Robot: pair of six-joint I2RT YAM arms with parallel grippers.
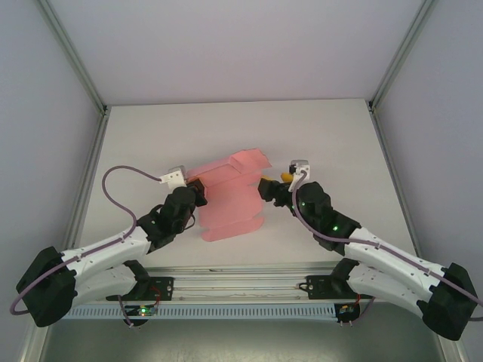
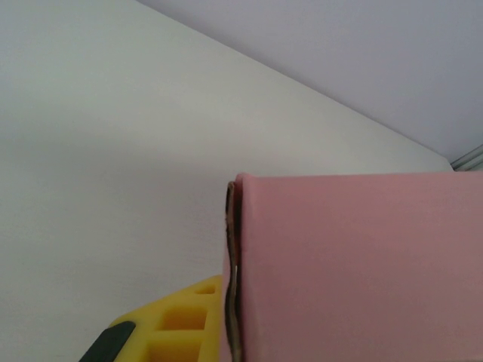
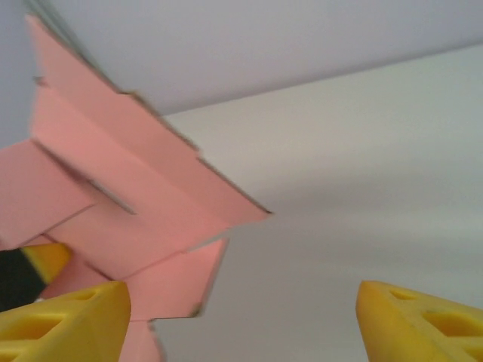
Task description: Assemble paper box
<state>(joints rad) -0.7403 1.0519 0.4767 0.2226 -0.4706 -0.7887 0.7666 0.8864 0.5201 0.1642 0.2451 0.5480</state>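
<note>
Count from the overhead camera: one paper box (image 1: 226, 202), a pink sheet with flaps, partly folded, in the middle of the white tabletop (image 1: 151, 136), and two arms reaching toward it from the near edge. I see the left claw (image 1: 198, 188) at the sheet's left edge and the right claw (image 1: 266, 187) at its right edge, with the sheet between them. From up here I cannot read either claw's gap.

On the left wrist camera the pink card takes up the lower right of the picture, with a doubled, folded edge facing me. One yellow finger (image 2: 177, 317) shows at the bottom, tight against that edge. The left claw is pressed together, clamped on the paper box.

On the right wrist camera I count two yellow fingertips (image 3: 64, 320), one in each bottom corner, standing wide apart with bare tabletop between them. The right claw is apart and grips nothing. The sheet's flaps fan out across the left side, and one flap comes down just beside the left-hand fingertip. I cannot tell whether it touches.
</note>
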